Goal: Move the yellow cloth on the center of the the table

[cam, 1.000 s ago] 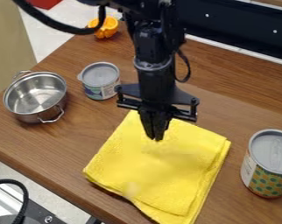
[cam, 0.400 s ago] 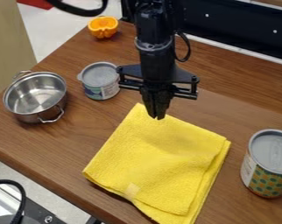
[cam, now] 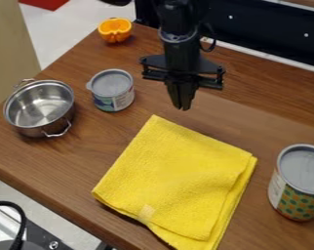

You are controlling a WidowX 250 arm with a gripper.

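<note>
My gripper (cam: 182, 107) hangs over the upper middle of the table (cam: 71, 166), beyond the cloth's far corner and apart from it. Its two fingers are together, pointing down, with nothing held. The folded yellow cloth (cam: 179, 178) lies flat in the lower middle of the view, its near corner reaching toward the bottom edge and a small pale tag on its lower left part.
A metal pot (cam: 40, 108) stands at the left, with a small grey-lidded can (cam: 112, 90) to its right. An orange half (cam: 114, 30) sits at the far left corner. A taller can (cam: 298, 182) stands right of the cloth.
My gripper has moved up in the view, away from above the cloth toward the table's far side. The cloth, the pot and the cans have not moved.
</note>
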